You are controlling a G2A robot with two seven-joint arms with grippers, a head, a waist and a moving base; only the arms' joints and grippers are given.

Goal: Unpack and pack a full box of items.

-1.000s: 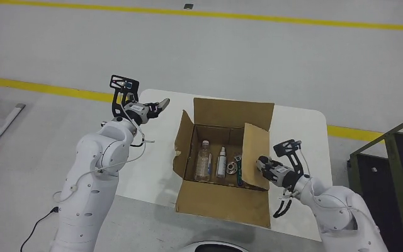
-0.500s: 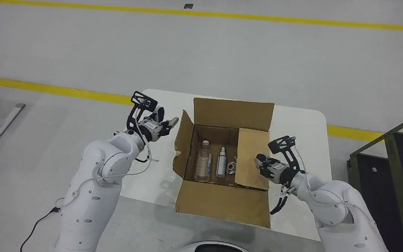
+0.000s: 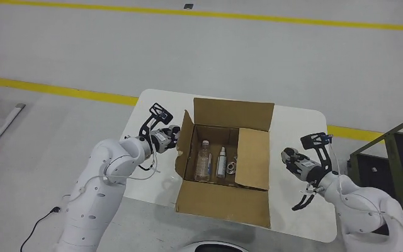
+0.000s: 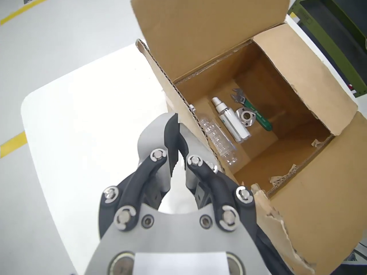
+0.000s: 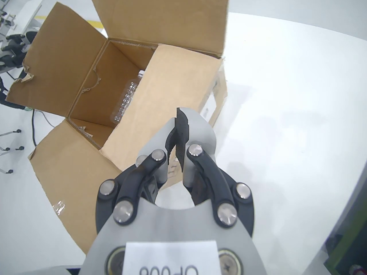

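Having been brought beside the box [image 3: 221, 203], the left gripper [image 4: 173, 127] was found closed; the right gripper [image 5: 178, 124], withdrawn from it, was likewise closed, empty.

Industrial hall or robotics test floor. A smooth grey floor [image 3: 252, 57] carries painted yellow lines [image 3: 208, 14] across the top of the top view and at its middle left. A green metal rack [image 3: 381, 151] stands at the right edge, and a white work table [image 3: 302, 120] occupies the centre. Farther off, the right wrist view includes another white bench [image 5: 28, 7] and wheeled stands [image 5: 10, 134].
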